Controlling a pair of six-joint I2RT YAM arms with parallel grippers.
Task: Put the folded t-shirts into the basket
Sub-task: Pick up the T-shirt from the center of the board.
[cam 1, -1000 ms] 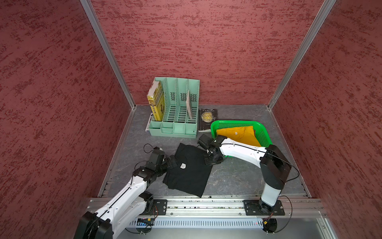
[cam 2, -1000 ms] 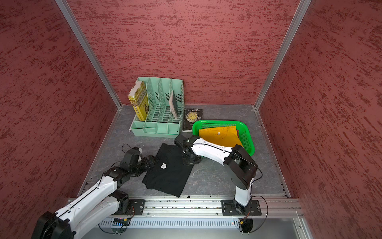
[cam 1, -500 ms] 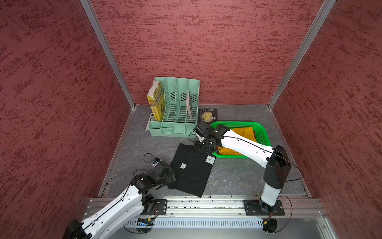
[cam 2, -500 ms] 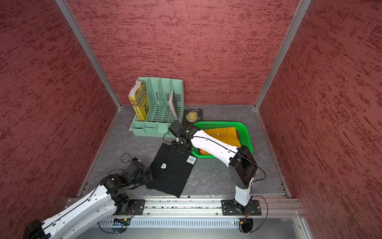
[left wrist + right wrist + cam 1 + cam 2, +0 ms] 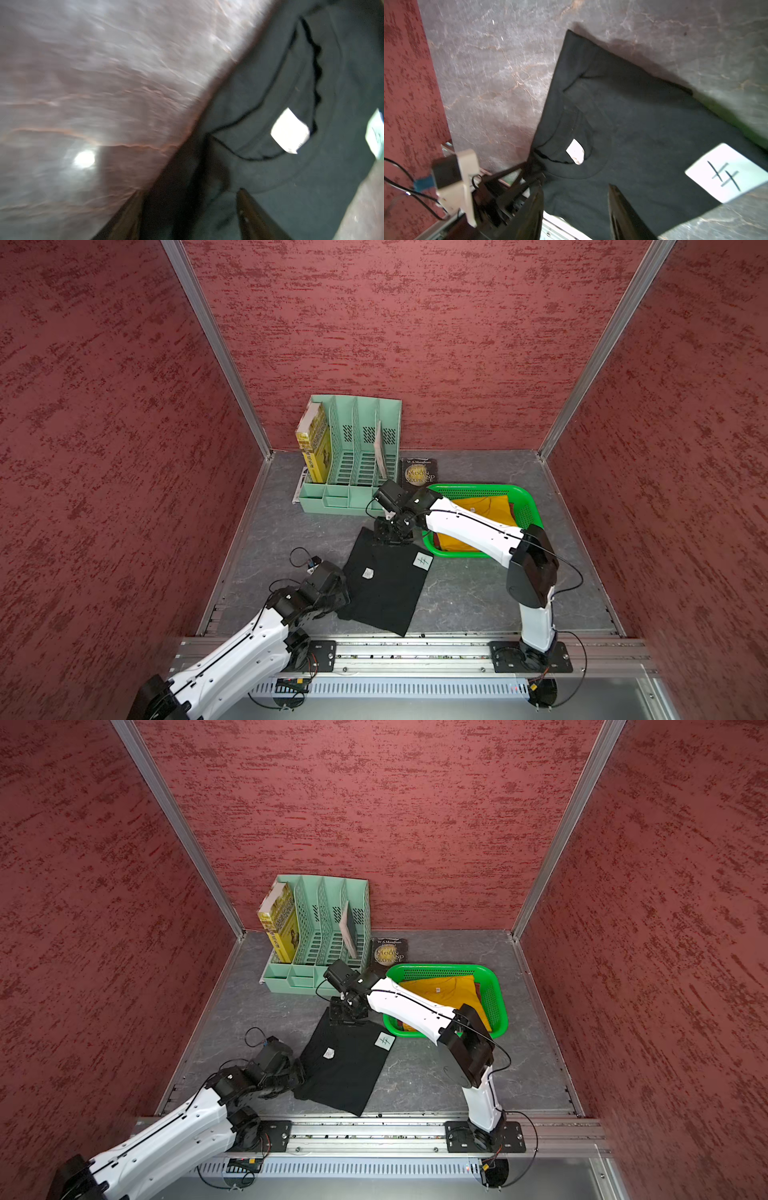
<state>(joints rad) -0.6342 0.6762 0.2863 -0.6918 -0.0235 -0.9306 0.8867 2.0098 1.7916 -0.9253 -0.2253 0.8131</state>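
**Both arms at the black shirt (image 5: pixel 386 593) beside the basket (image 5: pixel 528 499).**

The right arm (image 5: pixel 469 526) rose from its base and bent at the elbow. Its forearm crossed the basket's left end, and its jaws stood parted over the shirt's edge nearest the basket, holding nothing. The left arm (image 5: pixel 249 641) lay low and long. Its jaws were set apart about the shirt's collar edge farthest from the basket, closing but not yet gripping it. The shirt was soft matte knit, a flat rectangle with a white tag (image 5: pixel 368 572). The corner with the pale "#" patch (image 5: pixel 422 561) lay just beside the basket's perforated green plastic wall. A mustard shirt (image 5: pixel 482 508) lay inside the basket. Grey veined counter (image 5: pixel 469 597) lay open between the basket and the rail (image 5: pixel 415 649).
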